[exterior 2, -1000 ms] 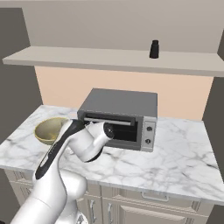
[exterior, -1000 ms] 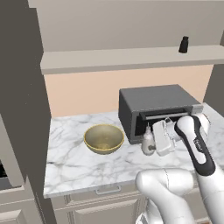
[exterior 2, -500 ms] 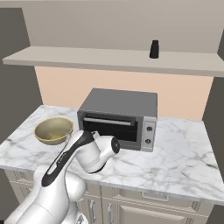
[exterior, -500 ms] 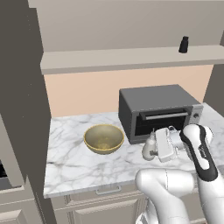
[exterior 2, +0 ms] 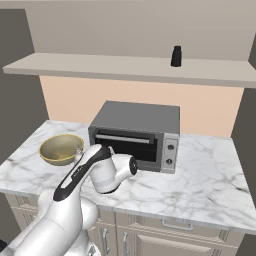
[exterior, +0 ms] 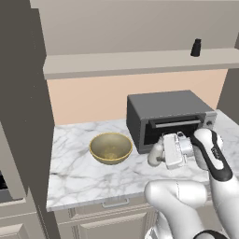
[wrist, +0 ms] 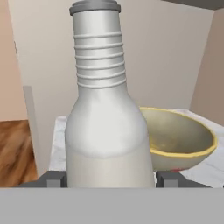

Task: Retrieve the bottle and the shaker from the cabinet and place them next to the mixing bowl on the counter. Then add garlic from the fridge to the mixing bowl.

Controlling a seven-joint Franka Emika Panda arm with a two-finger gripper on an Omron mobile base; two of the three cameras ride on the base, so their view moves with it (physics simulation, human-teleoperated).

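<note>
My gripper (exterior: 164, 152) is shut on the whitish bottle (exterior: 155, 154), which hangs just above the marble counter (exterior: 88, 175) in front of the toaster oven. In the hand view the bottle (wrist: 107, 109) stands upright between the fingertips (wrist: 54, 178), its ribbed neck and cap towards the top. To the bottle's left on the counter sits the brass mixing bowl (exterior: 111, 148), and it lies just behind the bottle in the hand view (wrist: 183, 138). The black shaker (exterior: 196, 47) stands on the cabinet shelf (exterior: 140, 63) at the right, also seen from the right base (exterior 2: 176, 56). Garlic and fridge are out of view.
A grey toaster oven (exterior 2: 137, 135) stands at the back of the counter, right behind my hand. A taupe cabinet side (exterior: 23, 102) rises along the left. Bare marble (exterior 2: 210, 185) stretches right of the oven and in front of the bowl.
My hand, with the bottle in it, has sunk a little and drawn back from the toaster oven's front. Bowl and shaker have stayed put.
</note>
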